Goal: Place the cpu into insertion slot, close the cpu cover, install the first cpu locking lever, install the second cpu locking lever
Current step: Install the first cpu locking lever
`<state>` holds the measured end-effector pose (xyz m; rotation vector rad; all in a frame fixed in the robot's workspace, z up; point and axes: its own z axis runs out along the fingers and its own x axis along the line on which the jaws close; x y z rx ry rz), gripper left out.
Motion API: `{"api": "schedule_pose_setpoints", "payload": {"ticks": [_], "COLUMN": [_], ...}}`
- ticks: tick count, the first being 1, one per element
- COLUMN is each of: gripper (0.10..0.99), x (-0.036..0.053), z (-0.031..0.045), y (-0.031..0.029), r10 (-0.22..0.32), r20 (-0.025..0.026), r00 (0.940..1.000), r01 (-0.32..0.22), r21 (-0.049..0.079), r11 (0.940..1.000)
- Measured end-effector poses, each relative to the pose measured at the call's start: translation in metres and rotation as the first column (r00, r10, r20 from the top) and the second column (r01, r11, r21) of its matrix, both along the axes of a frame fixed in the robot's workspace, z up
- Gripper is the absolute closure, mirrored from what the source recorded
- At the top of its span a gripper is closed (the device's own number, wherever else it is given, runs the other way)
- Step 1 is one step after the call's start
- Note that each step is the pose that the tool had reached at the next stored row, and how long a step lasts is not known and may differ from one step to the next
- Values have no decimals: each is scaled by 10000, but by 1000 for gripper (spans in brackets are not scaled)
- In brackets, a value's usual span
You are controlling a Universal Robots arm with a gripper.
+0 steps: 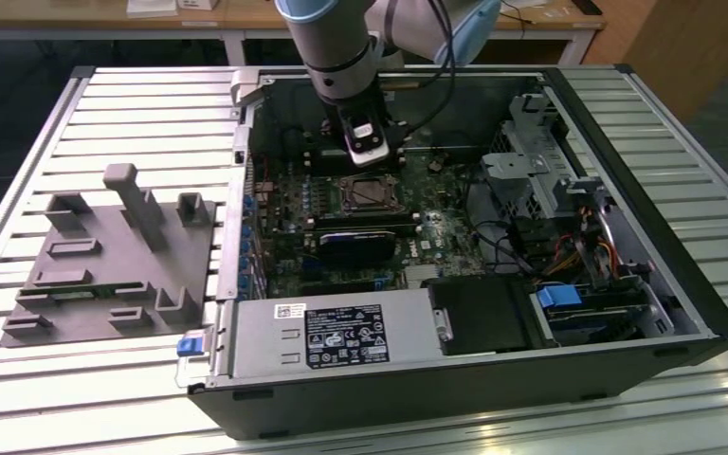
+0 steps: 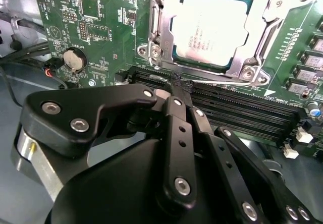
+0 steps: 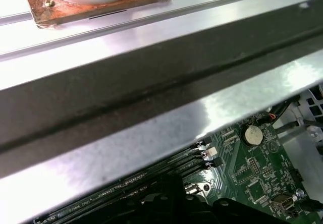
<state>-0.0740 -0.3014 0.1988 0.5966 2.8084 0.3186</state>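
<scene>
Your arm (image 1: 338,52) is a silver-grey tube with a pale blue joint cap (image 1: 303,9) and a black wrist; your pincer (image 2: 176,85) is black linkage bars studded with silver screws.

Slatted metal table (image 1: 149,104), open black computer case (image 1: 465,398) lying on it, grey moulded fixture (image 1: 99,275) beside

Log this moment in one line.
cpu seated | cpu cover down over it | hand shut, tips at cover's edge beside memory slots
</scene>
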Motion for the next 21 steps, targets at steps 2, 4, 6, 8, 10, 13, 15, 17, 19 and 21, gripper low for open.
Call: {"api": "schedule_pose_setpoints", "payload": {"ticks": [2, 4, 6, 8, 10, 13, 15, 17, 19, 21], "gripper": [984, 984, 984, 984, 984, 984, 984, 984, 984, 984], "x": [0, 0, 0, 1, 3, 9, 11, 14, 18, 22], "z": [-8, -16, -25, -33, -41, -51, -59, -67, -74, -81], "y": [0, 0, 0, 0, 0, 0, 0, 0, -1, 0], "r10": [-15, -27, -37, -47, -58, -68, -78, -91, -101, -110], "r20": [0, 0, 0, 0, 0, 0, 0, -1, -2, 1], "r00": [10000, 10000, 10000, 10000, 10000, 10000, 10000, 10000, 9999, 9999], "r01": [15, 27, 37, 47, 58, 68, 78, 91, 101, 110], "r21": [-4, -13, -24, -36, -49, -66, -81, -98, -111, -116], "r11": [10000, 10000, 10000, 10000, 10000, 10000, 9999, 9999, 9999, 9999]}}
